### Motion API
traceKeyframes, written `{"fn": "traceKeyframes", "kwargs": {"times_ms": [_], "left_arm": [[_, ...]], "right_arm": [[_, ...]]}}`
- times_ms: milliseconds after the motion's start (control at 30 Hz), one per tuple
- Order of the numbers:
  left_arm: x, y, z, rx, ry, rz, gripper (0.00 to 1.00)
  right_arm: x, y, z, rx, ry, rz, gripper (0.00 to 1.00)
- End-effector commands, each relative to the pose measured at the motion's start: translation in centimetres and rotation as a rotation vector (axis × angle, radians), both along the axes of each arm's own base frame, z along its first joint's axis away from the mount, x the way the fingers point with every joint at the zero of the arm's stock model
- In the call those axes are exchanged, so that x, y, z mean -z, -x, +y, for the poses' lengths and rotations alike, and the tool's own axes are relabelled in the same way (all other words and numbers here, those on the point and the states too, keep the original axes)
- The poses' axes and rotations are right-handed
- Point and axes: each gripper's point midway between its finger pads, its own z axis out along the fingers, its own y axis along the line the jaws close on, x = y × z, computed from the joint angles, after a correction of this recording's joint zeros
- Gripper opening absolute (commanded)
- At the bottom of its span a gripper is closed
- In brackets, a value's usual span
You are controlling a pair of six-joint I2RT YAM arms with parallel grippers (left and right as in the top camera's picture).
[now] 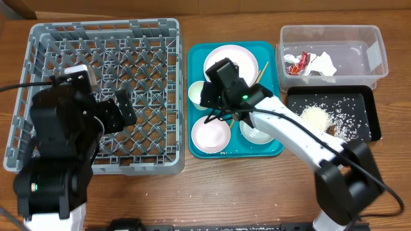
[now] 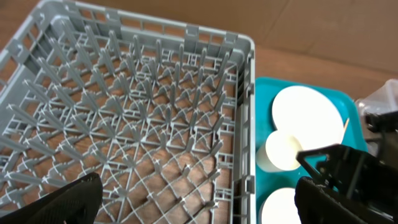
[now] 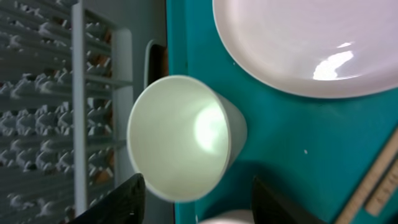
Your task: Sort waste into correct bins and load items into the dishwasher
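Note:
A small white cup stands on the teal tray, its mouth towards the right wrist camera. My right gripper is open, a finger on either side of the cup's rim and a gap at each. In the overhead view it hovers over the cup, beside the plate. Two white bowls and chopsticks also sit on the tray. My left gripper is open and empty above the grey dish rack.
The clear tub at the back right holds a red-and-white wrapper and a white napkin. The black tray in front of it carries rice and a brown scrap. The rack's wall stands just left of the cup.

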Motion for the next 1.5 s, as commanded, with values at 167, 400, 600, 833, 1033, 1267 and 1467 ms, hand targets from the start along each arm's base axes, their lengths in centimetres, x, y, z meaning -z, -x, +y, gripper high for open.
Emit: {"fn": "traceKeyframes", "kwargs": {"times_ms": [167,400,600,833,1033,1267,1467], "left_arm": [[7.0,-2.3,-0.4,0.007,0.033,0.304,1.0],[11.7,-4.3,-1.8,0.06,0.103,0.462,1.0],[13.0,-4.9,-2.6,0.088,0.144,0.498,1.0],[12.7,-5.3,-3.3,0.114,0.176,0.479,0.96],[10.8,-6.1,-6.6,0.234,0.39,0.417,1.0],[6.0,-5.7,-10.7,0.499,0.722,0.317,1.0],[3.1,-4.4,-13.2,0.686,0.973,0.318,1.0]], "right_arm": [[3.2,-2.5,-1.3,0.065,0.031,0.015,0.42],[3.6,-2.2,-1.7,0.067,0.038,0.041,0.15],[5.1,-1.7,-1.8,0.059,0.051,0.08,0.11],[4.6,-1.6,-1.8,0.049,0.04,0.087,0.04],[-4.8,-3.9,-2.5,-0.003,-0.147,-0.039,0.04],[-15.2,-2.4,-5.8,-0.182,-0.543,-0.059,0.04],[-17.7,0.5,-4.3,-0.442,-0.742,-0.052,0.04]]}}
